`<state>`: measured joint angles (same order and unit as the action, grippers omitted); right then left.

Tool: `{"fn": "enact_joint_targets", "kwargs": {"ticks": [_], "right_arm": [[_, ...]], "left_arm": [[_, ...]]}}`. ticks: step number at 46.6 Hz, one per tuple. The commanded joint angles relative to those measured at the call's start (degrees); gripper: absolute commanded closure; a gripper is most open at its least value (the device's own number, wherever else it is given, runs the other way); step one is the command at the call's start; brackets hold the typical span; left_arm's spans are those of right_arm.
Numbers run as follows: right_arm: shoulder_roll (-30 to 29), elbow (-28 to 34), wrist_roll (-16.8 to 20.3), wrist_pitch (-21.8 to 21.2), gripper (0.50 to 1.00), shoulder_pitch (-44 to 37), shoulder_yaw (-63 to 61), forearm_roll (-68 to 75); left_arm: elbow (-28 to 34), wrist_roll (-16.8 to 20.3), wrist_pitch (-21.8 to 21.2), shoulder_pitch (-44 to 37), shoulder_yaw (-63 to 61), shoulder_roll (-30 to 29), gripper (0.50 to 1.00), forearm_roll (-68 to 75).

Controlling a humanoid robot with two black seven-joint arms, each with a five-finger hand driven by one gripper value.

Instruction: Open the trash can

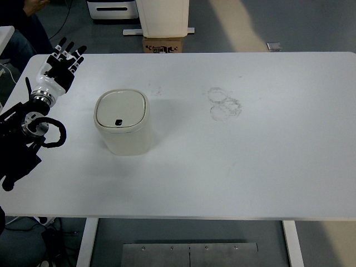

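top view: white worktop (250,167) fills most of the frame. trash can (123,122), cream, rounded-square, sits upright on the left-centre of the worktop, lid (121,109) down and flush with the rim, small dark button (118,122) at the lid's near edge. nothing touching the can. left robot hand (63,63) is up at the far-left corner of the worktop, arm coming in from the left edge; fingers (70,54) extended and spread wide, pointing away toward the far edge, holding nothing. hand is well apart from the can, off to its left and further back. black forearm hardware and a looped cable (51,133) sit along the left edge below the hand. right arm doesn't show anywhere. faint ring-shaped marks (224,103) on the worktop, right of the can, near the middle. beyond the far edge: a white unit (163,16) with a cardboard box (163,44) at its base, on grey floor. a person's dark sleeve (19,28) shows at the top-left corner. metal plate (189,255) under the near edge, between the worktop legs.
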<state>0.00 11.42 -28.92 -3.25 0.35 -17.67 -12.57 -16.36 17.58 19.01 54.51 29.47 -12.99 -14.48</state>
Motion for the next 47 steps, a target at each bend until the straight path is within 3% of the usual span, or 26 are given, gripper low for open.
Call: {"fn": "enact_joint_targets", "kwargs": {"ticks": [1, 47], "right_arm": [[0.0, 0.0, 0.0, 0.0, 0.509, 0.0, 0.0, 0.0], [0.0, 0.0, 0.0, 0.0, 0.509, 0.0, 0.0, 0.0]], "left_arm": [[0.0, 0.0, 0.1, 0.2, 0.1, 0.0, 0.500, 0.0], [-1.3, -0.6, 0.5, 0.9, -0.1, 0.1, 0.500, 0.2]]}}
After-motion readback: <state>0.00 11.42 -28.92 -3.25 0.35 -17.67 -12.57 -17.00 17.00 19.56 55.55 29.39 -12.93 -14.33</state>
